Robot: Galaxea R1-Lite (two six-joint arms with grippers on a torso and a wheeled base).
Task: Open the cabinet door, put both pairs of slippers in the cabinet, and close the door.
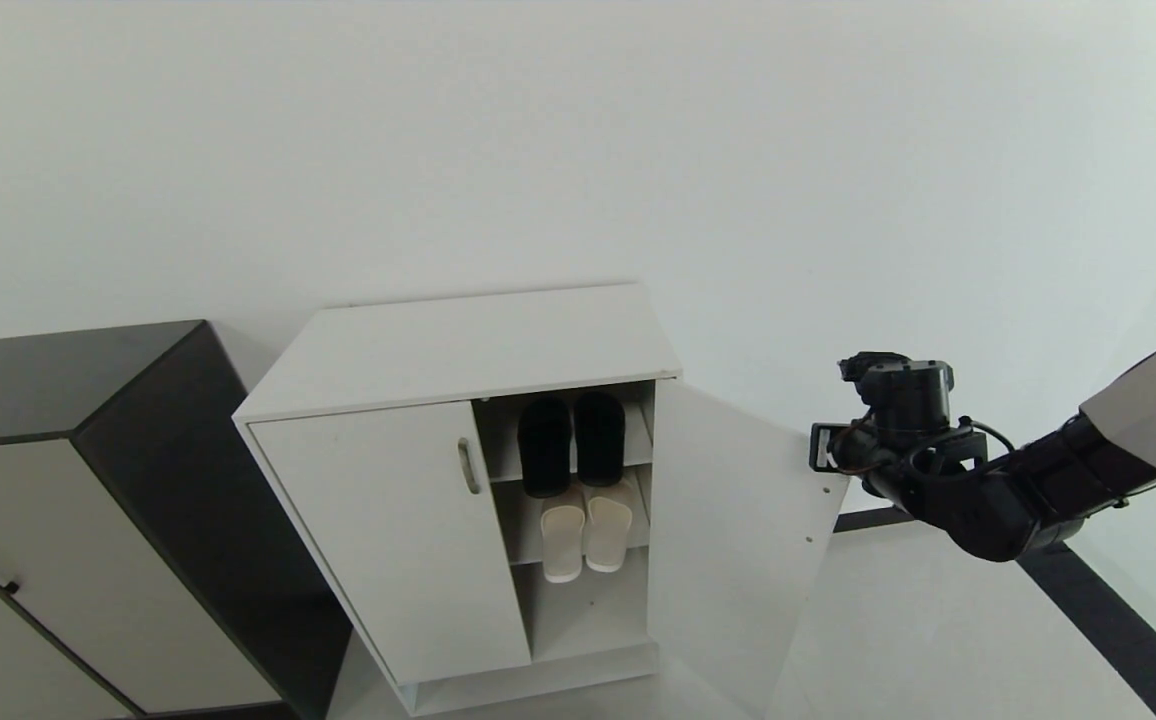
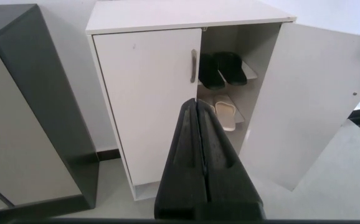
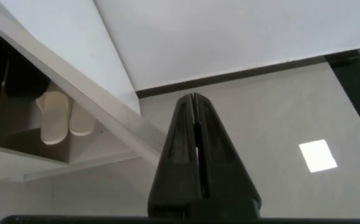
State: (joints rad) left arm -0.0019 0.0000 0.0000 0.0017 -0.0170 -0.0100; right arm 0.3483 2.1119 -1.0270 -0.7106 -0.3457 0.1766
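1. Inside the cabinet, on its upper shelf, you see the black slippers lying side by side.
2. On the shelf below, the white slippers lie side by side, their near ends reaching over the shelf's front edge.
3. You find the right door swung wide open. The left door is closed, and its handle runs upright along its inner edge.
4. Your right gripper sits just beside the upper outer corner of the open door, above the floor. Its fingers are pressed together with nothing between them. You cannot tell whether it touches the door.
5. Your left gripper faces the cabinet front, well apart from it. It too is clenched on nothing.
6. A dark cabinet stands near the white cabinet's left side, against the wall.
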